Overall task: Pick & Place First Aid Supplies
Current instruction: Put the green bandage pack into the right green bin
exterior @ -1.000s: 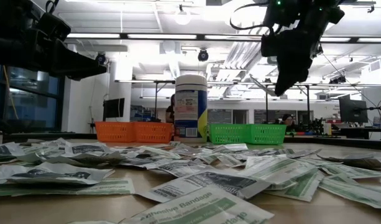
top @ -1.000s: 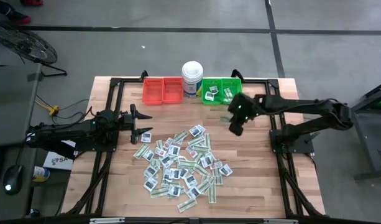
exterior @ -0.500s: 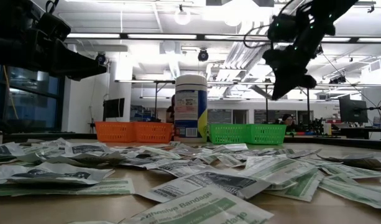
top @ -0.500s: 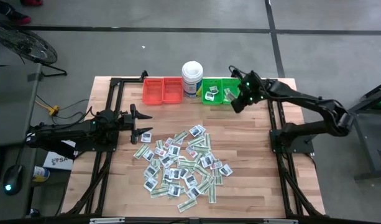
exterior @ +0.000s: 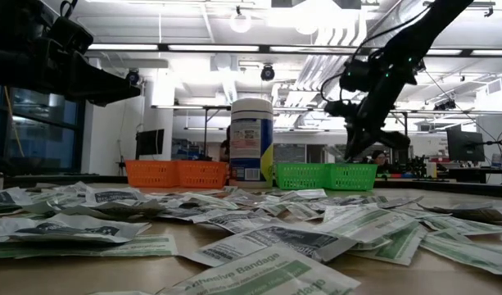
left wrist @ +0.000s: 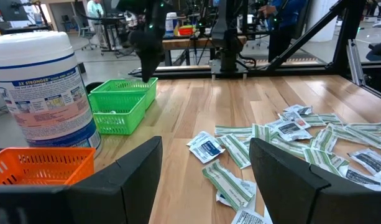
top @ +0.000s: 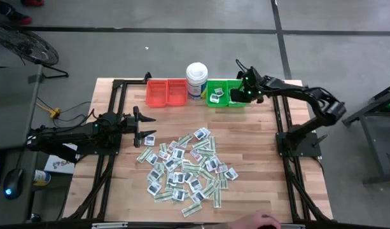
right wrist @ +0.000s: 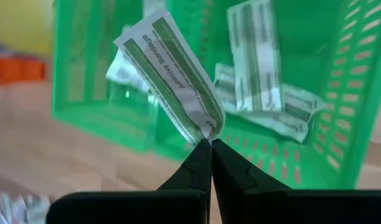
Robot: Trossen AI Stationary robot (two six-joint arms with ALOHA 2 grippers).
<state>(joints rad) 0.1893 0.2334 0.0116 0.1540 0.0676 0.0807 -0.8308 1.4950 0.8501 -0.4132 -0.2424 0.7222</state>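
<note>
The first aid supplies lie in a loose pile (top: 185, 165) of white squares and green-and-white strips in the middle of the table. A few more sit in the green bin (top: 226, 93). My right gripper (right wrist: 210, 142) hovers over that bin's right compartment (top: 236, 95) and is shut on one green-and-white strip packet (right wrist: 171, 74). In the low view it hangs just above the bin (exterior: 349, 156). My left gripper (top: 146, 127) waits open at the table's left, level with the pile's upper left edge, its fingers spread wide (left wrist: 202, 180). My right gripper pinches the strip packet between its two fingers by one short end (right wrist: 206, 127). The fingers (exterior: 350, 147) point down from above. The packet sticks out past the fingertips, lifted clear over the green bin's inside and touching nothing else.
A red bin (top: 167, 93) and a tall white tub (top: 196, 79) stand left of the green bin along the far edge. Bare wood lies between the bins and the pile. A person's hand (top: 258, 222) shows at the near edge. Dark arm frames run down both table sides.
My right gripper, still shut on the strip packet, has travelled from above the bare wood toward the far edge and has come down over the green bin's right compartment. The left arm and the pile have stayed put.
</note>
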